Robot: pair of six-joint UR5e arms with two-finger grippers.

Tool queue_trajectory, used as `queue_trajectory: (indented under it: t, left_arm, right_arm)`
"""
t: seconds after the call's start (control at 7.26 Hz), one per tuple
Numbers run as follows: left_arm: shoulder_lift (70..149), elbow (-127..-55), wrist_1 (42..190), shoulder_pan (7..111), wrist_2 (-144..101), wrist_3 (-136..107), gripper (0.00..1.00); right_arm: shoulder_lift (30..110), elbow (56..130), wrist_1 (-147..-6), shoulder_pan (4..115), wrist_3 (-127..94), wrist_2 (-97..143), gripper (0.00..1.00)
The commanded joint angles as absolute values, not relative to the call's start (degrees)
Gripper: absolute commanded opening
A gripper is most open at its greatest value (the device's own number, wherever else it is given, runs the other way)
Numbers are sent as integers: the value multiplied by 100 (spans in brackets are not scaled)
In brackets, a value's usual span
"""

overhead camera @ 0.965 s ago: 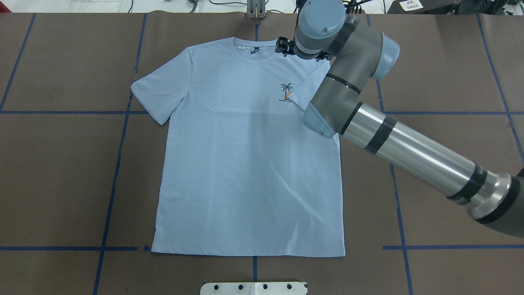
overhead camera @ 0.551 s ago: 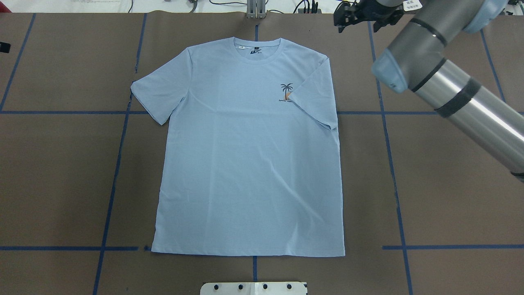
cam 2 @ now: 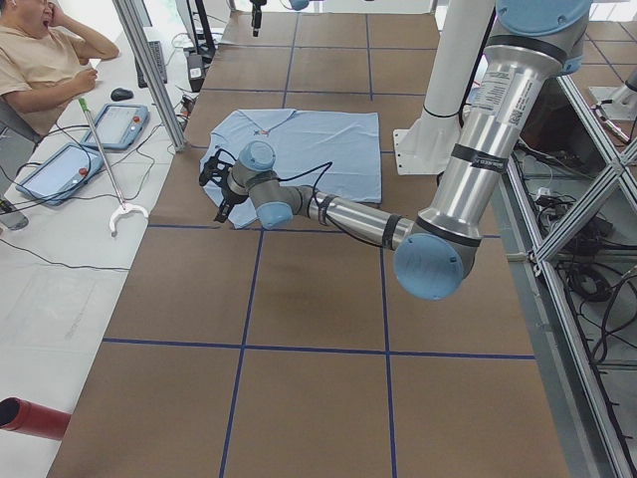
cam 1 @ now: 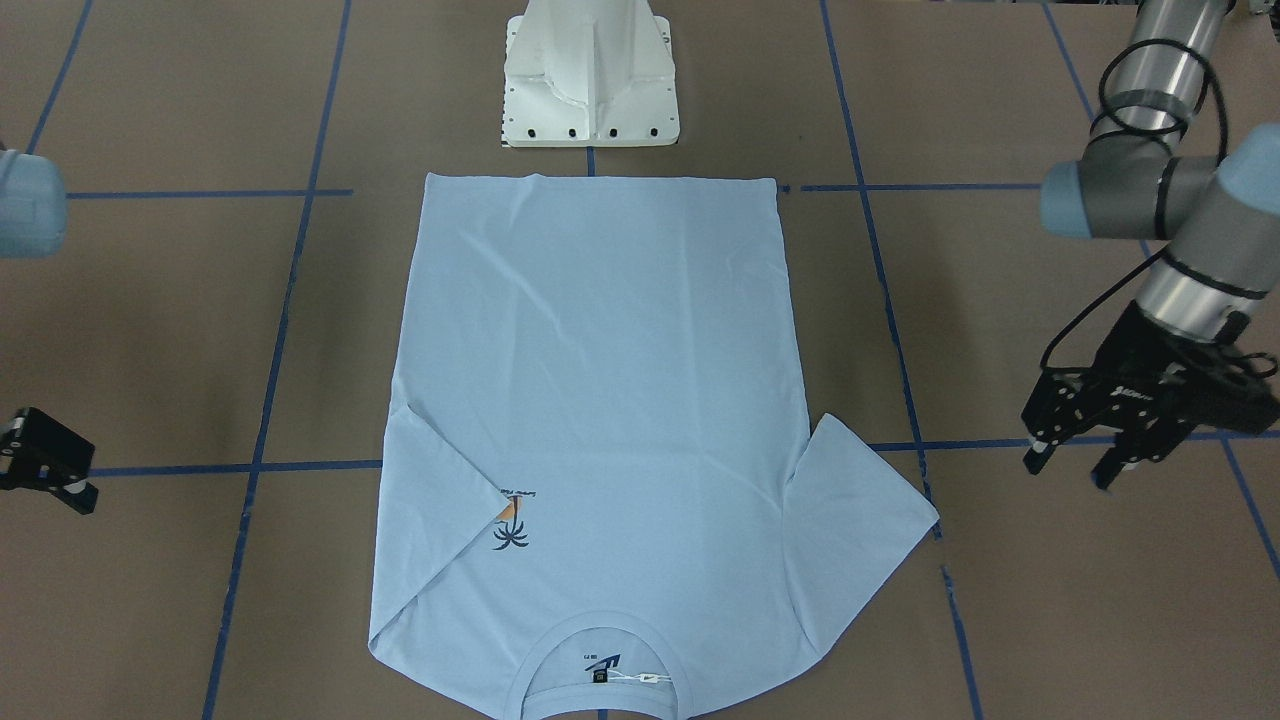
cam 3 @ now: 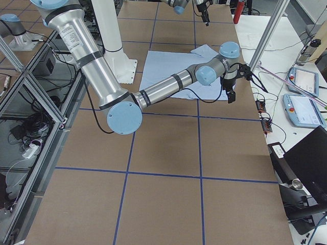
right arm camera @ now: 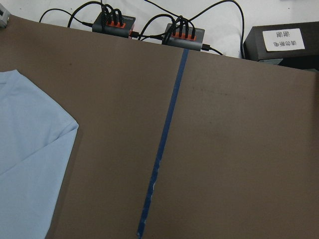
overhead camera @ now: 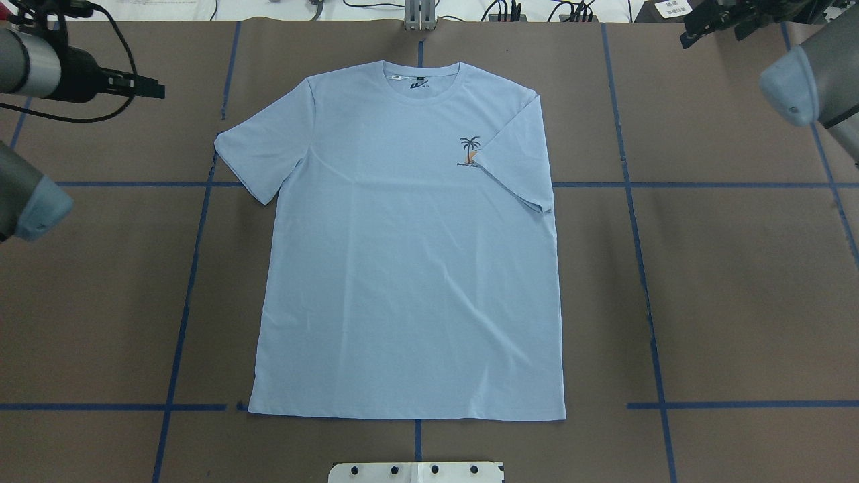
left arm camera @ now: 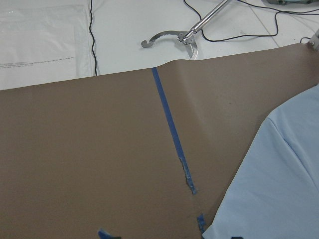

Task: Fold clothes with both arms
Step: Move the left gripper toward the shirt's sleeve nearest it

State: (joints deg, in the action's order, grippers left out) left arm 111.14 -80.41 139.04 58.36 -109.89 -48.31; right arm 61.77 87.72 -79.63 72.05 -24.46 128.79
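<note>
The light blue T-shirt (overhead camera: 409,255) lies flat and face up on the brown table, collar at the far edge. Its sleeve on my right side is folded inward over the chest and covers part of the palm print (overhead camera: 470,149). The other sleeve (overhead camera: 258,151) lies spread out. My left gripper (cam 1: 1075,465) is open and empty, above bare table beyond the spread sleeve; it also shows in the overhead view (overhead camera: 151,87). My right gripper (overhead camera: 711,30) is open and empty at the far right edge, well clear of the shirt. Each wrist view shows only a shirt edge (left arm camera: 279,184) (right arm camera: 25,149).
The white pedestal base (cam 1: 590,75) stands at the near edge by the shirt's hem. Blue tape lines (overhead camera: 194,268) cross the table. Cable hubs (right arm camera: 184,37) and a metal grabber tool (left arm camera: 172,39) lie past the far edge. A person (cam 2: 40,60) sits there.
My right arm has pulled back from over the shirt's shoulder to the far right corner, leaving the sleeve folded in. My left arm has come into view at the far left.
</note>
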Motion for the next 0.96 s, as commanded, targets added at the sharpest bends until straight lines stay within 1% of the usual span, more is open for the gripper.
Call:
queue_trajectory:
  t: [0.0, 0.14, 0.28, 0.83]
  left_arm:
    - [11566, -7096, 14395, 5179, -10128, -5300, 55]
    - [11740, -6814, 14396, 5090, -9890, -5309, 53]
    - [11794, -6742, 14396, 4958, -9879, -5500, 51]
    - [11742, -6741, 14397, 4834, -9870, -5458, 45]
  right_arm:
    - [6398, 8824, -7954, 7427, -2171, 13078, 100]
    - [6416, 8824, -7954, 7427, -2171, 13069, 100]
    - [6460, 8842, -7954, 7427, -2171, 13069, 100]
    - [6530, 8877, -7945, 7427, -2171, 13061, 100]
